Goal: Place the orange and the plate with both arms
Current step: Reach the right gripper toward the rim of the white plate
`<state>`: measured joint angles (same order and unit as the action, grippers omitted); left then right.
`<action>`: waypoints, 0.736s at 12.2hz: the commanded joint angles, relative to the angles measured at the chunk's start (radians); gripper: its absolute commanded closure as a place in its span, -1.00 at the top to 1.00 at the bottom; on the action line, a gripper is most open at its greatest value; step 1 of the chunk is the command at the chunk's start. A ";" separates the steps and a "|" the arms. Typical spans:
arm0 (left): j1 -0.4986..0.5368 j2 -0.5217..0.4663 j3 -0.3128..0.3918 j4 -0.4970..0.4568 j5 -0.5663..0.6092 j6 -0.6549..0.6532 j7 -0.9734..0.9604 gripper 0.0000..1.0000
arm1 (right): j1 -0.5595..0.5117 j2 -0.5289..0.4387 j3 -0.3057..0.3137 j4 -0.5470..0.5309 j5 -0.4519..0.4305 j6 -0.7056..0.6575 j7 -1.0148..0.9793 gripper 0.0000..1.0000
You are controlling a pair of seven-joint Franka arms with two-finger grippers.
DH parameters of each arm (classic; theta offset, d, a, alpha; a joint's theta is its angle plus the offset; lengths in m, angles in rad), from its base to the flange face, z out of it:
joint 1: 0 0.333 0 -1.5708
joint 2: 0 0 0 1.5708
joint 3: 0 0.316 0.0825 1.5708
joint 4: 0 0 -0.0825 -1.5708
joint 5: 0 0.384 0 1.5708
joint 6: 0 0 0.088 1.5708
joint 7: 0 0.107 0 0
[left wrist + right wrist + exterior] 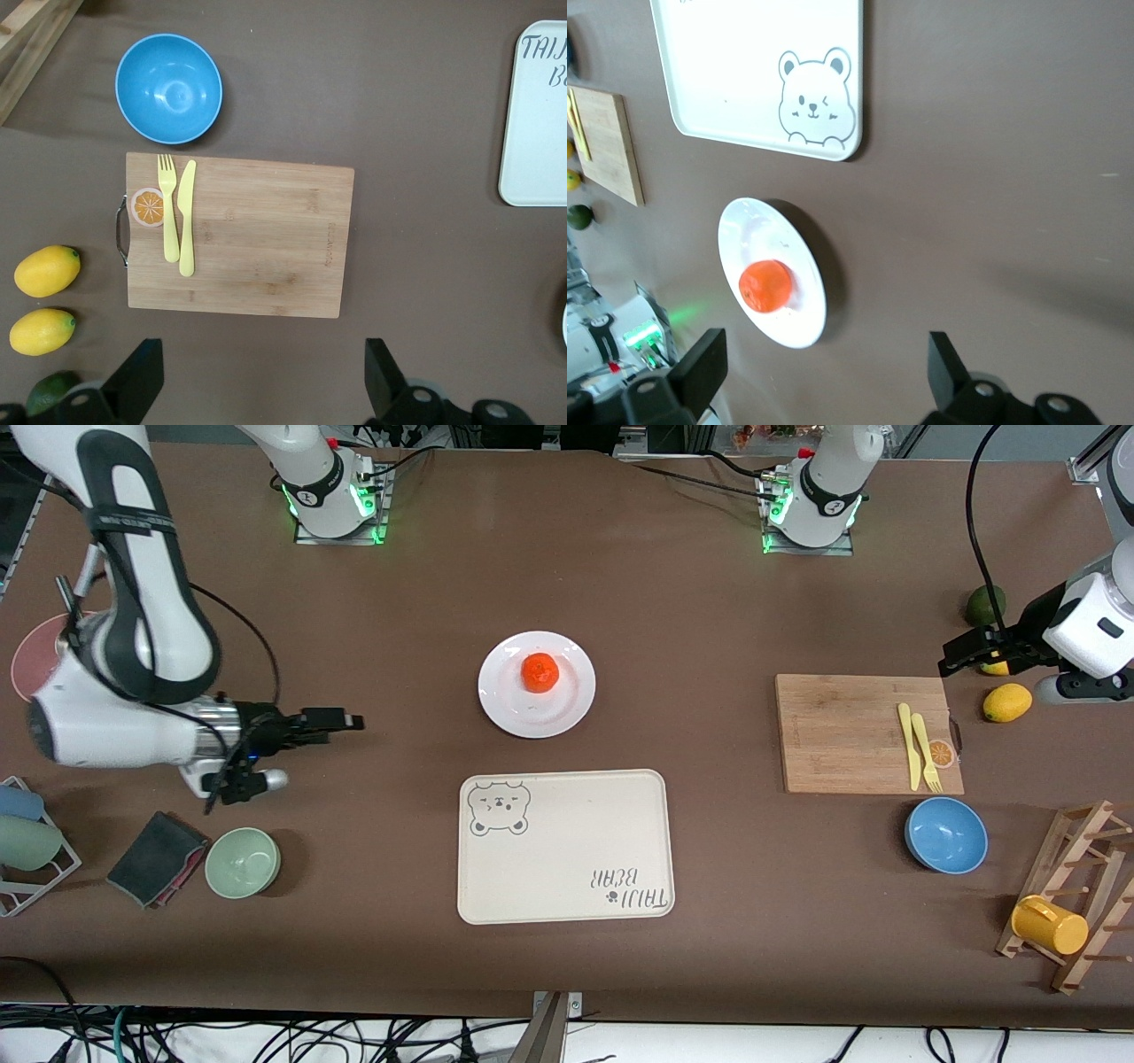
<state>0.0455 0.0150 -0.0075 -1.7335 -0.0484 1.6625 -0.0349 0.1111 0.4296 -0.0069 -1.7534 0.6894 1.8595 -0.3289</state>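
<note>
The orange (539, 672) sits on the white plate (505, 695) in the middle of the table, farther from the front camera than the bear-print tray (564, 846). The right wrist view also shows the orange (765, 286) on the plate (757, 232). My right gripper (341, 722) is open and empty, apart from the plate, toward the right arm's end of the table; in its own view (824, 372) only bare table lies between the fingers. My left gripper (961, 654) is open and empty by the cutting board's corner, over bare table in its own view (264, 376).
A wooden cutting board (850, 735) with a yellow fork and knife (917, 746), a blue bowl (945, 834), two lemons (1006, 702) and an avocado (983, 605) lie at the left arm's end. A green bowl (242, 862) and a dark cloth (158, 858) lie at the right arm's end.
</note>
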 commanded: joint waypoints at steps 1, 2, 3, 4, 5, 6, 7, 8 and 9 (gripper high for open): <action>0.007 0.003 -0.003 0.015 0.027 -0.015 0.020 1.00 | -0.002 -0.048 0.099 -0.191 0.115 0.200 -0.021 1.00; 0.007 0.003 -0.003 0.015 0.027 -0.015 0.018 1.00 | -0.002 -0.048 0.141 -0.242 0.177 0.281 -0.051 1.00; 0.007 0.003 -0.003 0.015 0.027 -0.015 0.015 1.00 | -0.002 -0.043 0.175 -0.276 0.232 0.337 -0.088 1.00; 0.007 0.003 -0.003 0.015 0.027 -0.015 0.015 1.00 | -0.002 -0.038 0.197 -0.300 0.277 0.369 -0.111 1.00; 0.007 0.003 -0.003 0.015 0.027 -0.015 0.015 1.00 | -0.002 -0.035 0.218 -0.320 0.304 0.381 -0.119 1.00; 0.007 0.003 -0.003 0.015 0.027 -0.015 0.015 1.00 | -0.002 -0.034 0.238 -0.343 0.321 0.404 -0.122 1.00; 0.007 0.003 -0.003 0.015 0.027 -0.015 0.013 1.00 | -0.002 -0.034 0.264 -0.372 0.338 0.447 -0.139 1.00; 0.007 0.003 -0.003 0.015 0.027 -0.015 0.013 1.00 | -0.002 -0.034 0.295 -0.395 0.376 0.493 -0.151 1.00; 0.007 0.003 -0.005 0.015 0.027 -0.015 0.012 1.00 | -0.002 -0.025 0.327 -0.412 0.421 0.542 -0.168 1.00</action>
<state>0.0483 0.0158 -0.0068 -1.7335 -0.0484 1.6625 -0.0344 0.1208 0.4268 0.2645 -2.1074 1.0409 2.3264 -0.4533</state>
